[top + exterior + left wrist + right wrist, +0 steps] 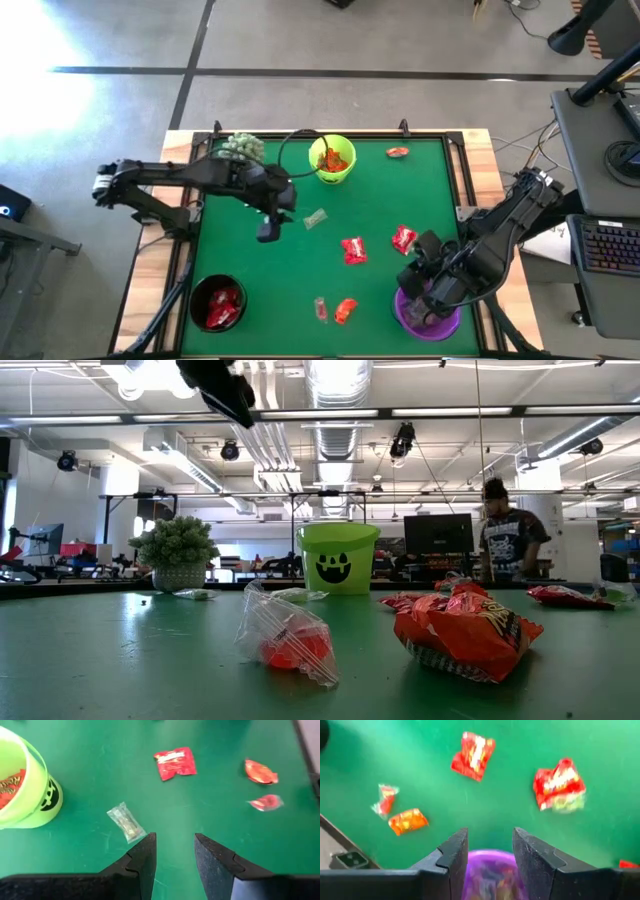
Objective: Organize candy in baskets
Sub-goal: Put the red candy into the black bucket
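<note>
Right gripper [490,852] hovers, fingers spread, over the round purple plastic basket [490,875] at the bench's near right corner, holding no candy; left gripper [175,855], fingers spread, hangs above a clear-wrapped sweet [125,822].

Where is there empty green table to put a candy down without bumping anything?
The biggest bare patch of the green table lies between the black basket, the left gripper and the red candies mid-table. Another lies near the right edge, past the lime green basket. It is crowded near the purple basket, under the right gripper.
</note>
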Robot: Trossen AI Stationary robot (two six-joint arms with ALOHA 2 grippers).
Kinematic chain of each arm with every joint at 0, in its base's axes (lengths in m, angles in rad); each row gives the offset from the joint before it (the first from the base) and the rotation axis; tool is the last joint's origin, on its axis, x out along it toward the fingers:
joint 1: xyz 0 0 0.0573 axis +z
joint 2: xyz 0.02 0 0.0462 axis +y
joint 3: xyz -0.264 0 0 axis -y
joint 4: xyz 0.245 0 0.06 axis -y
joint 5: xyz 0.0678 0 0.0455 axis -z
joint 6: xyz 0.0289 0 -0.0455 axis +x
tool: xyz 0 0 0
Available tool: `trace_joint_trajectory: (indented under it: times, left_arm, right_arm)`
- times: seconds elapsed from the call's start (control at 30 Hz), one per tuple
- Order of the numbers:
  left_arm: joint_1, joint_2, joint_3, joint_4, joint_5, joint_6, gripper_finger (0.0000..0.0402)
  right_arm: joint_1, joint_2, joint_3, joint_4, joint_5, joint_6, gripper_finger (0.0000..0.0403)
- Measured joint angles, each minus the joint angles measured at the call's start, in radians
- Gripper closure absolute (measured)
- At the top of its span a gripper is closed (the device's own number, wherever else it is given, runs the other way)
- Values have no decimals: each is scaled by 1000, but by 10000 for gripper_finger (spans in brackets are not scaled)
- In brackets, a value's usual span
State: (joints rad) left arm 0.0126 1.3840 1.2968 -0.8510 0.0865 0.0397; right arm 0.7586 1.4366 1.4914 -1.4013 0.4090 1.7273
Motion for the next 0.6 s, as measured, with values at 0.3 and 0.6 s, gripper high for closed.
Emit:
trace_joint_trajectory:
  times: [0.3, 0.6]
  left_arm:
    - [3, 138, 2, 8, 0, -147, 287]
    - [15, 303, 242, -214, 29, -197, 250]
  right_arm:
    - [-9, -31, 12, -119, 39, -64, 257]
    - [-16, -63, 10, -170, 70, -182, 257]
